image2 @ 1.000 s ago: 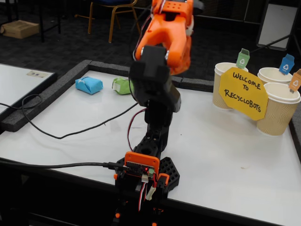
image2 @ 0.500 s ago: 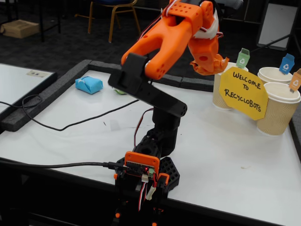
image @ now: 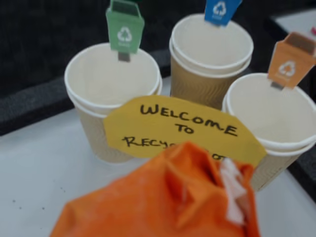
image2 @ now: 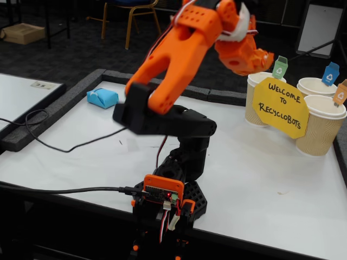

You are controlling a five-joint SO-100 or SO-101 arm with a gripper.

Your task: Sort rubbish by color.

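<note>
A light blue folded paper bundle (image2: 102,97) lies on the white table at the back left in the fixed view. The light green bundle is hidden, since the arm's black lower link covers the spot beside the blue one. My orange gripper (image2: 264,56) hangs high at the right, just left of the green-tagged cup (image2: 257,81), and its jaws look shut on an orange bundle. In the wrist view the held bundle is a blurred orange mass at the bottom, in front of the yellow sign (image: 148,123).
Three beige paper cups stand close together: the green-tagged cup (image: 113,84), a blue-tagged cup (image: 212,47) and an orange-tagged cup (image: 271,113), all empty inside. The sign (image2: 280,106) leans on them. A black cable (image2: 70,151) crosses the table. A dark foam border (image2: 49,111) edges it.
The arm has swung from upright over to the right and stretched toward the cups. The gripper has risen slightly and come nearer the green-tagged cup. The blue bundle has not moved.
</note>
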